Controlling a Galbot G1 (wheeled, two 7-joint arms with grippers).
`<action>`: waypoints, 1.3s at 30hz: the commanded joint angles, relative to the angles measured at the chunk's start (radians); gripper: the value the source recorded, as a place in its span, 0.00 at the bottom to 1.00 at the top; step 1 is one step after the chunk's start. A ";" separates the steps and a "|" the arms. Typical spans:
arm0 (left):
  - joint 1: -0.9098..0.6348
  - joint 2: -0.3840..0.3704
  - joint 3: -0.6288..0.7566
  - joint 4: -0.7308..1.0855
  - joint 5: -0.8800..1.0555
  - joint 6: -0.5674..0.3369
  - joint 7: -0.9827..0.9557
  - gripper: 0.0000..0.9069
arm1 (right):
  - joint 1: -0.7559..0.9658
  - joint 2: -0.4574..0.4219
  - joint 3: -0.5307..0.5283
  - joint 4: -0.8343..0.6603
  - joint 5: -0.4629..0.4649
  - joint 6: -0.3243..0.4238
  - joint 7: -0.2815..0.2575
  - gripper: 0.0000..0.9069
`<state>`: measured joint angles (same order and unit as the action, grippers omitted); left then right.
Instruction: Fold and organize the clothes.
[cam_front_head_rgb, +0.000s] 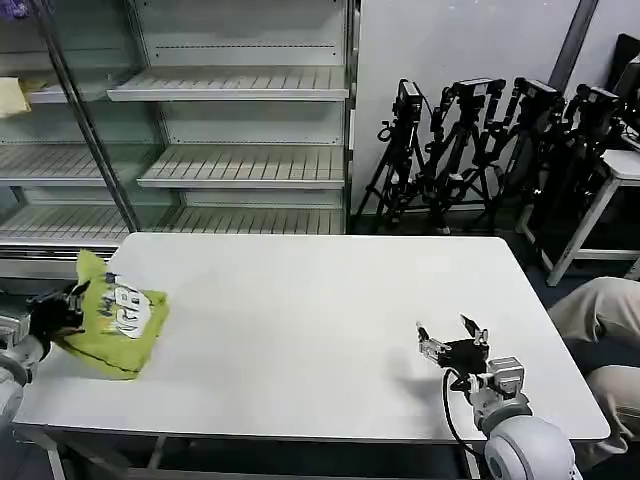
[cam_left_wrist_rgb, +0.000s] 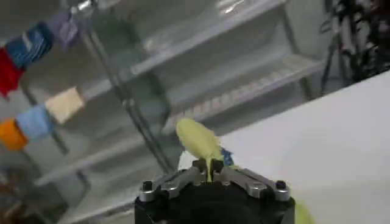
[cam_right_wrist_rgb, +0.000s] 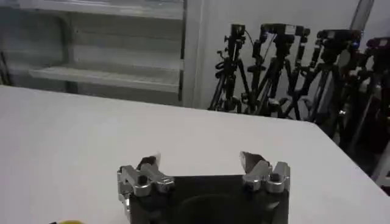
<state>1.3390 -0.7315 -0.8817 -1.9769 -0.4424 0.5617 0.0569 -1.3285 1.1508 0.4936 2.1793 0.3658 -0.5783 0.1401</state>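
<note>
The clothes, a lime shirt (cam_front_head_rgb: 115, 320) with a white and blue print showing, hang in a small bundle from my left gripper, held up over the table's left edge. My left gripper (cam_front_head_rgb: 72, 305) is shut on the bundle's left side, and a peak of fabric (cam_front_head_rgb: 90, 265) stands up above it. In the left wrist view the yellow-green cloth (cam_left_wrist_rgb: 198, 141) rises from between the closed fingers of that gripper (cam_left_wrist_rgb: 209, 168). My right gripper (cam_front_head_rgb: 452, 335) hovers open over the table near the front right, nothing between its fingers (cam_right_wrist_rgb: 251, 162).
The white table (cam_front_head_rgb: 320, 300) stretches bare between the two arms. Behind it stand metal shelves (cam_front_head_rgb: 240, 165) and a row of black tripods (cam_front_head_rgb: 480, 150). A person's knees (cam_front_head_rgb: 600, 320) are at the right edge, beside a small white table (cam_front_head_rgb: 610, 185).
</note>
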 joint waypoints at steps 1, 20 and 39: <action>0.000 -0.156 0.311 -0.328 0.163 0.016 0.010 0.02 | -0.019 0.001 0.025 0.000 -0.002 0.000 0.001 1.00; -0.263 -0.582 0.842 -0.121 0.187 0.018 -0.338 0.02 | 0.049 -0.022 0.042 0.021 -0.029 0.012 -0.016 1.00; -0.271 -0.718 0.921 -0.087 0.141 0.016 -0.379 1.00 | 0.155 -0.011 -0.021 -0.031 -0.077 0.106 -0.041 1.00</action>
<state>1.1087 -1.3486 -0.0168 -2.0900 -0.2735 0.5791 -0.2783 -1.2126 1.1404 0.4872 2.1650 0.3023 -0.5073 0.1074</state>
